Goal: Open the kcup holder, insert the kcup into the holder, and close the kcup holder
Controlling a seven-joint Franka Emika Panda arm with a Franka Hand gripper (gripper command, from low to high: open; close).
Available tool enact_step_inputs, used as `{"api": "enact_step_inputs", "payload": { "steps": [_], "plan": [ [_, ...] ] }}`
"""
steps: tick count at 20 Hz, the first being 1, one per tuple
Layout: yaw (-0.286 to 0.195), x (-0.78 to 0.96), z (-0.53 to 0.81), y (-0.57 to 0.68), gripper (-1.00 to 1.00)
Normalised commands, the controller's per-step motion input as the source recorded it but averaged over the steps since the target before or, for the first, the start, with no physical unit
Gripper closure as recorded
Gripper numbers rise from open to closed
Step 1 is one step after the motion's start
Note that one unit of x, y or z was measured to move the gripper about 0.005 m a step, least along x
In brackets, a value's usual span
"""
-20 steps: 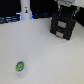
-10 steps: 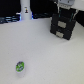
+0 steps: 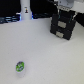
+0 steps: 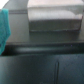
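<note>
Exterior view: green-topped white kcup

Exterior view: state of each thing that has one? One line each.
kcup holder: drawer looks shut, nothing pulled out.
kcup: on the white table, patterned top showing, not inserted, nothing touching it.
gripper: above the holder; open or shut cannot be told.
white robot column: upright at the back.

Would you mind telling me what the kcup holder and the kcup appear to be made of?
The kcup holder looks like matte black plastic or coated metal: dark, boxy, no glint; the blur leaves it open. The kcup seems white plastic with a printed green-and-blue, perhaps foil, top.
</note>
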Motion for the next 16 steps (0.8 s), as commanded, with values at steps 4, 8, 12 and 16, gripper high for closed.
{"api": "enact_step_inputs", "payload": {
  "steps": [4, 8, 12, 16],
  "plan": [
    [-0.024, -0.42, -0.22, -0.05, -1.00],
    [-0.056, -0.38, -0.45, 0.06, -1.00],
    [-0.084, -0.42, -0.47, 0.07, -1.00],
    [-0.080, -0.43, -0.50, 0.06, -1.00]
  ]
}}
